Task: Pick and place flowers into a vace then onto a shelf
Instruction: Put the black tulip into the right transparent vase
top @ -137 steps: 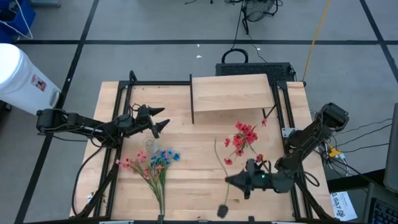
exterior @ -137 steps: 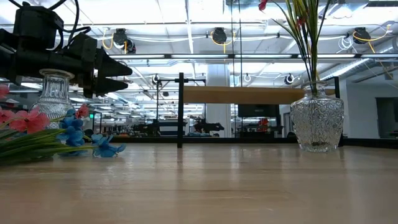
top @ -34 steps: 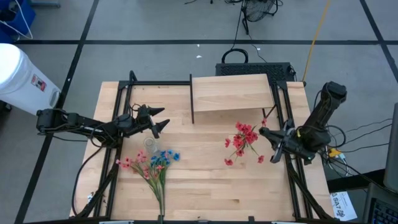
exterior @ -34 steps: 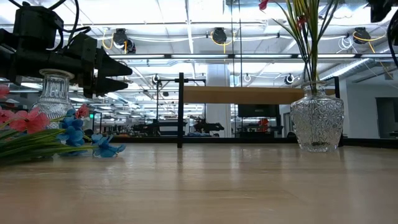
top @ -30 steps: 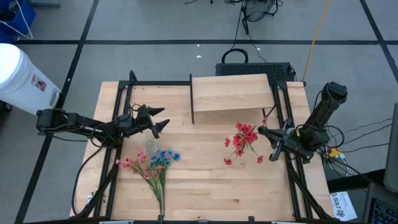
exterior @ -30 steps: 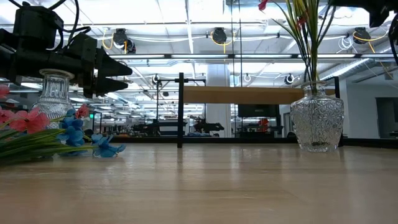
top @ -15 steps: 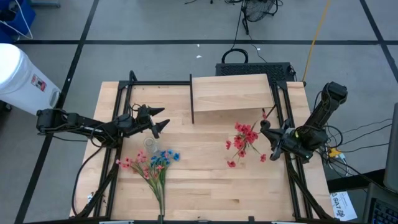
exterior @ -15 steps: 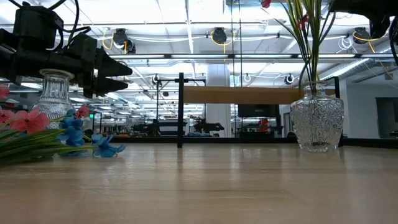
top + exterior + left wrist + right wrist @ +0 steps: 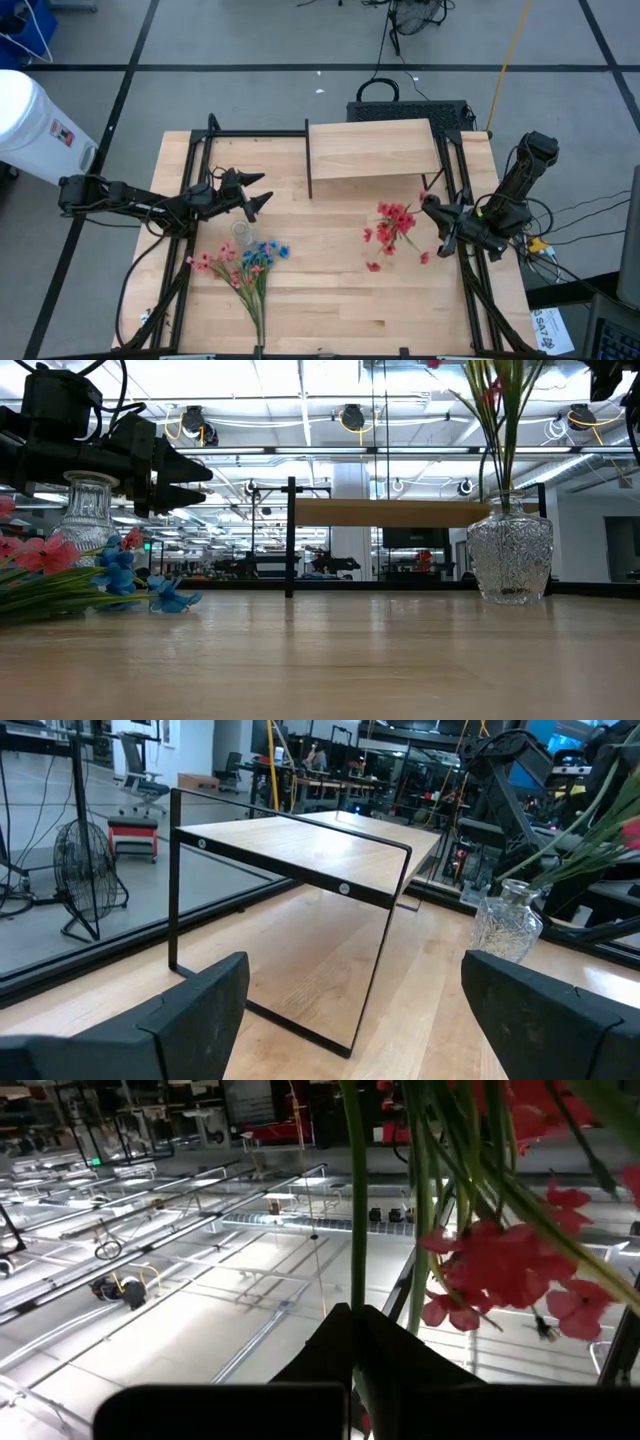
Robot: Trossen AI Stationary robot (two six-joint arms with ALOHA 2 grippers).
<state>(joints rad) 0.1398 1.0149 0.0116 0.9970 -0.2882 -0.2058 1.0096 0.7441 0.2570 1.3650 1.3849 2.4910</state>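
Note:
Red flowers stand with their green stems in a cut-glass vase on the table's right side. My right gripper is shut on those stems above the vase, with the blossoms close in front of it. My left gripper hovers open at the table's left, above a small glass vase, with nothing between its fingers. Pink and blue flowers lie flat on the table near that small vase. The shelf stands at the table's far side. My right gripper pinches a thin green stem of the red flowers between its two shut fingers. It comes roughly level from the table's right side and lies across the stems. The stems run down from the hold into the vase's neck, leaning well over toward the table's front.
The shelf's black legs and the black frame rails along the table's sides stand near both arms. Bare tabletop lies between the two flower groups.
My right gripper has turned a long way and moved well toward the table's far side, still shut on the stems. The red flowers keep about the same pose in the vase, which has stayed in place.

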